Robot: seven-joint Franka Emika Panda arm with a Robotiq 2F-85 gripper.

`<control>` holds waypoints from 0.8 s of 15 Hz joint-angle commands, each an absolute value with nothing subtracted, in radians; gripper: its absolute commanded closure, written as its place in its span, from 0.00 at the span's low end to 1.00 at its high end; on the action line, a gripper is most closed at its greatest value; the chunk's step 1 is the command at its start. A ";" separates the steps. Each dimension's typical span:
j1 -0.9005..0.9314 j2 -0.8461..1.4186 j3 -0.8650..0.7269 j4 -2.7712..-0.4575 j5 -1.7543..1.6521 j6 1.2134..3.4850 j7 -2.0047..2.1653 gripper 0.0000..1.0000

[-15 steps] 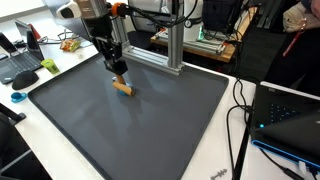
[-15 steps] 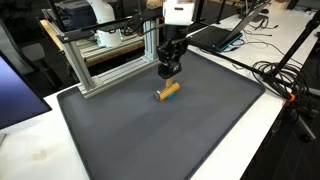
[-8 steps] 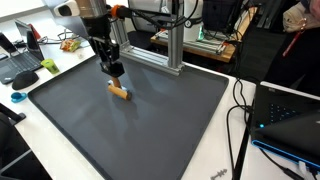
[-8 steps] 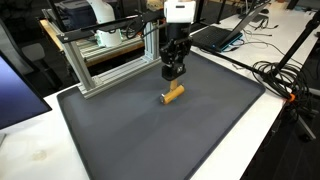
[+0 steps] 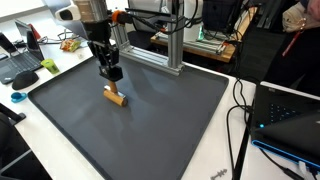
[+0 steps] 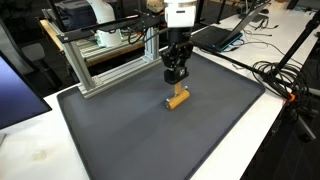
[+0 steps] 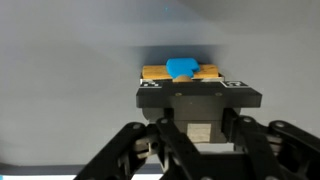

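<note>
In both exterior views my gripper (image 5: 112,74) (image 6: 176,76) hangs fingers down over the far part of a dark grey mat (image 5: 160,130) (image 6: 140,140). An orange-brown wooden piece (image 5: 114,97) (image 6: 177,99) sits right under the fingertips, at or just above the mat. In the wrist view the gripper (image 7: 198,108) is about half open, with a tan bit of wood between the fingers. Beyond the fingertips the orange piece (image 7: 157,72) shows, with a blue part (image 7: 183,68) on it. Whether it touches the mat I cannot tell.
An aluminium frame (image 5: 165,45) (image 6: 100,62) stands at the mat's far edge, close behind the arm. Laptops (image 5: 290,120) (image 6: 215,35) and cables (image 6: 285,75) lie on the white table around the mat. Small items, one of them green (image 5: 50,65), sit beside a corner.
The gripper has shifted away from the frame towards the mat's middle. The orange piece has moved along with it, staying under the fingertips.
</note>
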State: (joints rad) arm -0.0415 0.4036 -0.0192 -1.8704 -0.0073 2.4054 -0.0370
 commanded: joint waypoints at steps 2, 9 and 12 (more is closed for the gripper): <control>-0.035 0.416 -0.032 -1.880 -0.028 2.334 -0.024 0.78; -0.030 0.414 -0.040 -1.861 -0.045 2.232 -0.011 0.78; -0.035 0.417 -0.038 -1.853 -0.039 2.194 -0.021 0.78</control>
State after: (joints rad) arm -0.0361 0.4029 -0.0280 -1.8333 -0.0210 2.2897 -0.0246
